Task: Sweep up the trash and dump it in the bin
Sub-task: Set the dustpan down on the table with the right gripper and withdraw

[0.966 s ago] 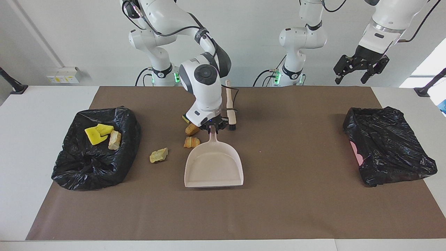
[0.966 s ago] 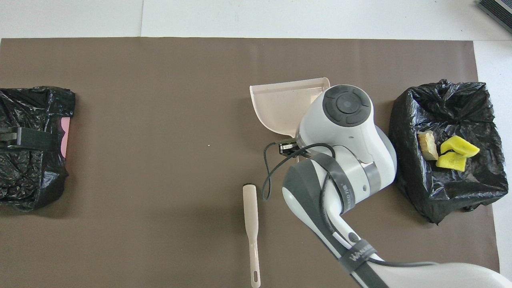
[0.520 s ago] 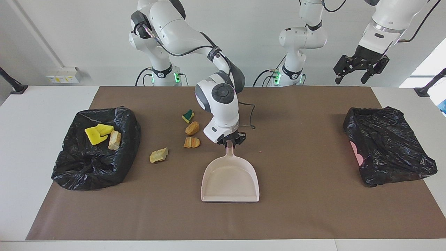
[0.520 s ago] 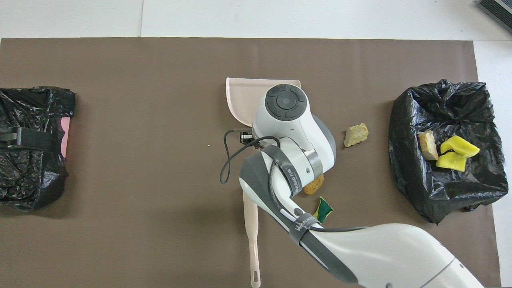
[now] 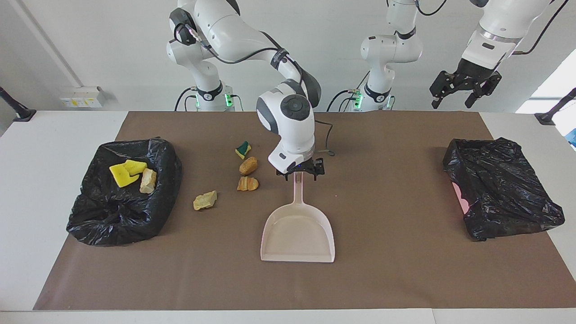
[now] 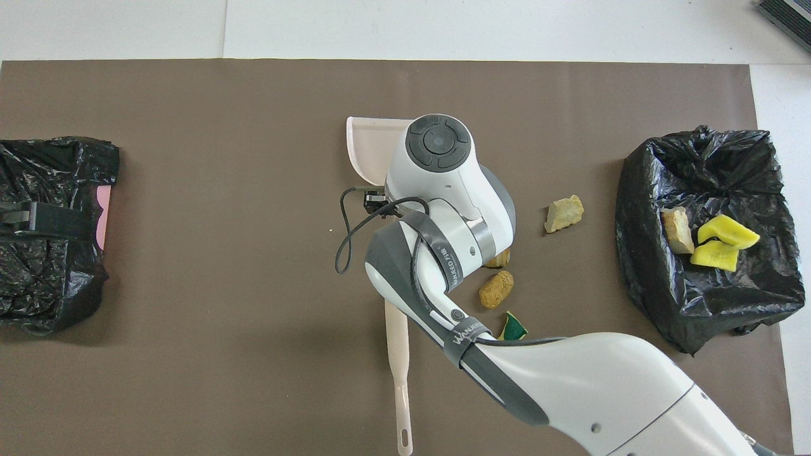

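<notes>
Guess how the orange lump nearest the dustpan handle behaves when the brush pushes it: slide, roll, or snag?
Likely tumbles rather than slides: the orange lump looks irregular, of two joined chunks. Probably light, being small, so it may skitter on the smooth brown mat. The rounder lump beside it, nearer the robots, looks apter to roll.

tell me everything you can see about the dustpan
The dustpan is pale pink, plastic-looking, with a flat empty tray, low side walls and a long straight handle. It lies flat on the brown mat mid-table, handle toward the robots, open lip pointing away from them. The right pincer stands open at the handle's end, no longer gripping it. No trash touches it.
</notes>
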Controlling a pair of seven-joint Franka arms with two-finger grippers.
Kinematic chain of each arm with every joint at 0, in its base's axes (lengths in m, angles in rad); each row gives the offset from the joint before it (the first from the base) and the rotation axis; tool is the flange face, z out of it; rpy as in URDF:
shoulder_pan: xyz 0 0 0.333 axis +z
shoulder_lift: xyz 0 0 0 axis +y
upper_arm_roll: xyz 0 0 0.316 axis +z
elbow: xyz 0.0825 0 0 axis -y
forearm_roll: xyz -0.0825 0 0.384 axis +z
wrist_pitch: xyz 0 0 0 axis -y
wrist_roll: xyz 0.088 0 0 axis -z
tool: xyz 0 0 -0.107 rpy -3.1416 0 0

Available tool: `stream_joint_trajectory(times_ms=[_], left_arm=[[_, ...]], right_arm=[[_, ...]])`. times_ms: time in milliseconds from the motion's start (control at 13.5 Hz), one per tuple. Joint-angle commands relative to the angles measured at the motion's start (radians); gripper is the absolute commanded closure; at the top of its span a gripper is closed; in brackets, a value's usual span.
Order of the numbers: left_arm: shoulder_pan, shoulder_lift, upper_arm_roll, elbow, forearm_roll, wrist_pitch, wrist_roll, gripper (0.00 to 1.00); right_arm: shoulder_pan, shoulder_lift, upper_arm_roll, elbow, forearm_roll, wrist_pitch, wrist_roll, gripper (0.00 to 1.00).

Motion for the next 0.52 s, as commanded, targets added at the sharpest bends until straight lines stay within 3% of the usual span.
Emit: stream_joint_trajectory(times_ms=[0,446], left_arm=[[0.036,-0.004,-0.003,0.003,0.012,-0.018,0.004,0.00],[0.110,-0.003,-0.003,0.003,0.012,-0.018,0.008,0.00]], right_arm=[[0.002,-0.236,-0.001,-0.260,0.026,0.008,0.007,0.00],[0.083,-0.487,0.004,-0.585,0.054,0.089,0.018,0.00]])
